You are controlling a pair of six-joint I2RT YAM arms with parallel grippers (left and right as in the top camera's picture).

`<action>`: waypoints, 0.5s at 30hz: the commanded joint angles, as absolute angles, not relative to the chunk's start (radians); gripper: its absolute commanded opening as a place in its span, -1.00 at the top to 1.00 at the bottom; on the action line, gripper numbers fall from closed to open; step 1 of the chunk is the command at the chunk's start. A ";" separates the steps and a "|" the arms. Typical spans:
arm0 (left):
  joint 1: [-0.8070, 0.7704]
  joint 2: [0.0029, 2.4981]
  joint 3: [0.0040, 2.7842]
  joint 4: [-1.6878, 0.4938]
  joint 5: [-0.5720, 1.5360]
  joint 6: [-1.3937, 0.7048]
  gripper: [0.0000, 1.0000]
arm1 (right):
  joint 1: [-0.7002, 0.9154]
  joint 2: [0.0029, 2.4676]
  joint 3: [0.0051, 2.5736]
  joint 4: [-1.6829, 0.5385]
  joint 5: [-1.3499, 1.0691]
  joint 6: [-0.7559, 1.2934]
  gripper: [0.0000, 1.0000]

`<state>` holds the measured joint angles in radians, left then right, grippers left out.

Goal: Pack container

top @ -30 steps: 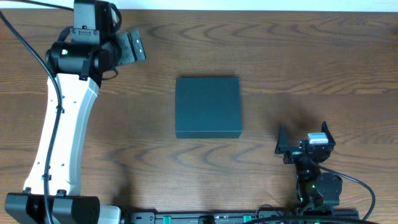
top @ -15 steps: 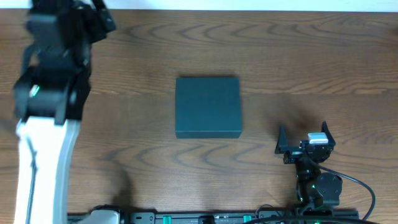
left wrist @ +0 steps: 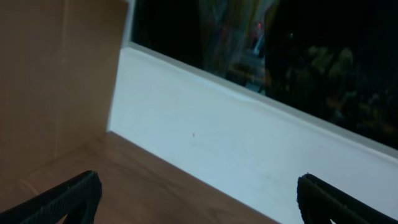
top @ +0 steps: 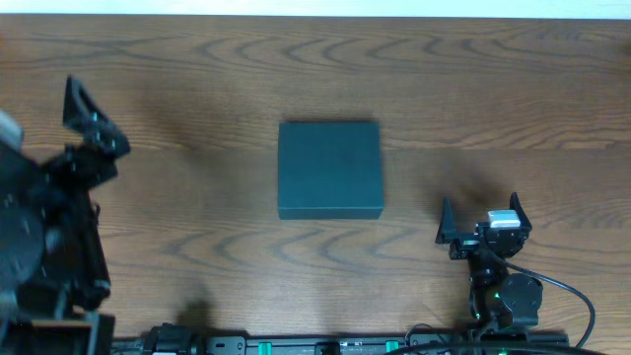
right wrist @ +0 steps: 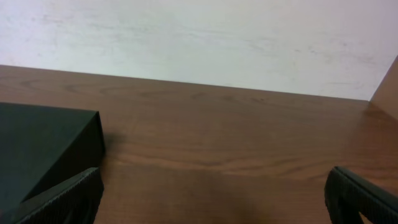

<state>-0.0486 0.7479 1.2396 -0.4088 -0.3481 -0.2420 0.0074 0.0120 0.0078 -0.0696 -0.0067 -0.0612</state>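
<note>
Now | container [top: 329, 168], lid down, at 10 o'clock from nearer right gripper [top: 480, 211], jaws spread | left gripper [left wrist: 198, 184] spread too, farther.

A brown wood-grain table [top: 444, 79] meets a plain white wall [right wrist: 199, 37]; above the wall is a dark window-like pane [left wrist: 323, 56], beside a tan flat panel [left wrist: 50, 74].

The overhead camera is looking straight down from high above, taking in nearly the whole wooden worktop [top: 197, 69]. My right wrist camera is sitting low and close to the worktop, facing level across it toward a white wall [right wrist: 199, 37]. It is sharing the container [right wrist: 43, 149] and the wood beside it with the overhead view. My left wrist camera is tilting, pointing at a white band of wall [left wrist: 205, 149] under a dark opening [left wrist: 311, 62], with my left jaws framing its lower corners.
</note>
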 commanded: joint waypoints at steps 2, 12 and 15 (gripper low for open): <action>-0.023 0.632 1.057 -0.345 -0.364 -0.303 -0.97 | -0.008 0.006 0.006 -0.075 0.000 -0.053 -0.98; -0.023 0.440 0.678 -0.240 -0.349 -0.544 -0.97 | -0.008 0.006 0.006 -0.075 0.000 -0.053 -0.98; -0.023 0.387 0.580 -0.241 -0.337 -0.643 -0.97 | -0.008 0.006 0.006 -0.075 0.000 -0.053 -0.98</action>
